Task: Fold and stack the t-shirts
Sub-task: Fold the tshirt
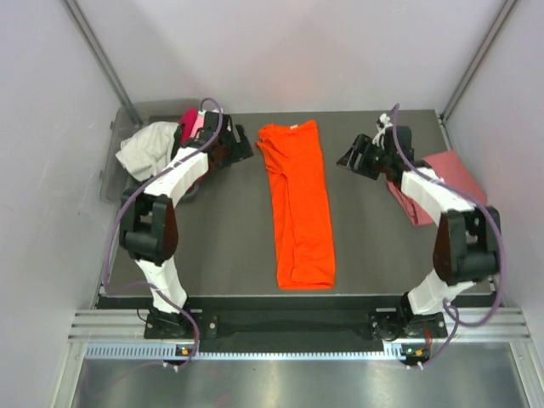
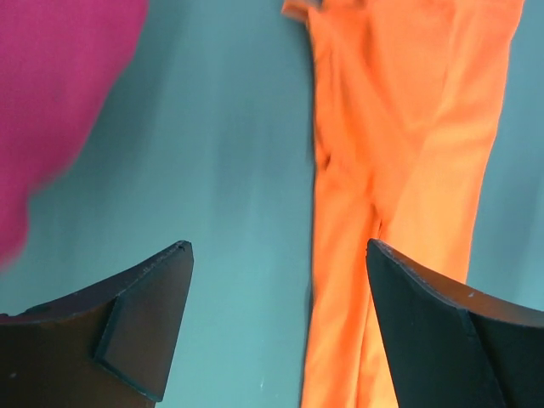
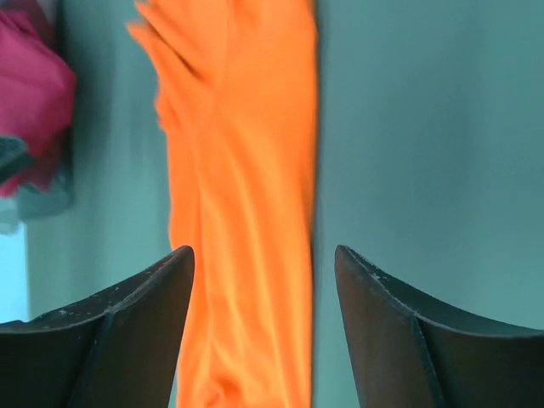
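The bright orange cotton t-shirt [image 1: 299, 204] lies in the middle of the dark grey table [image 1: 221, 242], folded lengthwise into a long narrow strip that runs from 12 o'clock, where the collar end sits, down to 6 o'clock. It looks light, limp and thin, so it should drape and sag wherever it is not supported, and the stacked layers may slide apart if only one is pinched. The best hold appears to be the two far corners at the collar end, catching all layers at once, one corner per arm. The left gripper [image 1: 242, 146] sits at about 10 o'clock from the strip's centre, just beside its far left edge, fingers spread wide and holding nothing. The right gripper [image 1: 351, 157], at about 2 o'clock and a little further off, is only partly open and empty (both wrist views are blurred, so height above the cloth is unclear). At 3 o'clock a folded salmon-pink t-shirt [image 1: 450, 170] rests under the right arm. At 10 o'clock a crumpled white t-shirt [image 1: 146, 151] and a magenta t-shirt [image 1: 189, 121] are heaped in the grey plastic bin [image 1: 109, 174].
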You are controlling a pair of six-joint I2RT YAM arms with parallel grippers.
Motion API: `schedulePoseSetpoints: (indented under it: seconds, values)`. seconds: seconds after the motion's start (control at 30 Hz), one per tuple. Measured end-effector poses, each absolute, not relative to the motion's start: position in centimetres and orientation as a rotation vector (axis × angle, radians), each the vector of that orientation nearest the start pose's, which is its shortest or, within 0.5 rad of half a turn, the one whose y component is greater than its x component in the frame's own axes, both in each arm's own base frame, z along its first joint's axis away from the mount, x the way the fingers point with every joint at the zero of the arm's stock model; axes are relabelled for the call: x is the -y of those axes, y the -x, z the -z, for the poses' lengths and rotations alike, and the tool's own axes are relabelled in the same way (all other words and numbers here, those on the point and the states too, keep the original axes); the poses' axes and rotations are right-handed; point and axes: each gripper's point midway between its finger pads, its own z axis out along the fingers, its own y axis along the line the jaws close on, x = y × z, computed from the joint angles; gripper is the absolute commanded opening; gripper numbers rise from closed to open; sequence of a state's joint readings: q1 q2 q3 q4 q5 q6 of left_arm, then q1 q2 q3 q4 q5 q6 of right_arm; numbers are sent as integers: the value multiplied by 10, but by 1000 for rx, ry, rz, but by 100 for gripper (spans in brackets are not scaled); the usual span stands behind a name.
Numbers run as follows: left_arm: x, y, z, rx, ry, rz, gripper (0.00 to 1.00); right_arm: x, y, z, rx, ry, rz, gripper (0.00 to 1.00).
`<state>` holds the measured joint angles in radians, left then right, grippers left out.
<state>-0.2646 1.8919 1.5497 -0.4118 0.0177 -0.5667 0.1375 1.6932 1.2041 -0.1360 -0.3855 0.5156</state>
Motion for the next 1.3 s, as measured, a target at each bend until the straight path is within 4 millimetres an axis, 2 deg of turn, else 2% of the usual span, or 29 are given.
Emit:
schedulePoseSetpoints:
  seconds: [0.07,0.17,0.3,0.37,0.4,0.43,0.5,0.6,0.7,0.8,0.93,1.0,1.2,1.3]
  values:
    - [158,-464,-143,-2354,350,421,83,-143,-407,-146,-2260,-212,-742,67]
    - [162,-414,-124,-2417,323,380,82,-145,-350,-121,-2336,-213,-731,62]
    - [169,-325,-85,-2555,246,341,79,-151,-268,-81,-2476,-200,-728,60]
    - [174,-287,-75,-2592,220,358,76,-160,-232,-74,-2524,-151,-734,59]
    - [177,-272,-72,-2604,205,367,75,-160,-216,-73,-2528,-147,-732,58]
    - [179,-259,-71,-2612,200,377,74,-169,-202,-73,-2533,-90,-748,56]
    - [192,-232,-71,-2608,184,438,73,-175,-178,-71,-2528,-61,-773,53]
    - [207,-197,-68,-2615,166,507,73,-177,-146,-58,-2559,-54,-795,50]
    - [219,-170,-62,-2626,171,563,70,-176,-124,-41,-2621,-61,-781,49]
    - [228,-152,-52,-2638,183,582,70,-176,-115,-31,-2669,-68,-756,51]
    - [242,-146,-47,-2636,211,622,63,-180,-114,-24,-2697,-70,-736,52]
    - [249,-148,-46,-2629,235,642,55,-184,-118,-25,-2684,-74,-747,50]
    - [258,-151,-36,-2637,272,646,50,-189,-123,-21,-2681,-81,-742,31]
    - [262,-151,-33,-2641,281,652,49,-189,-124,-21,-2689,-72,-728,0]
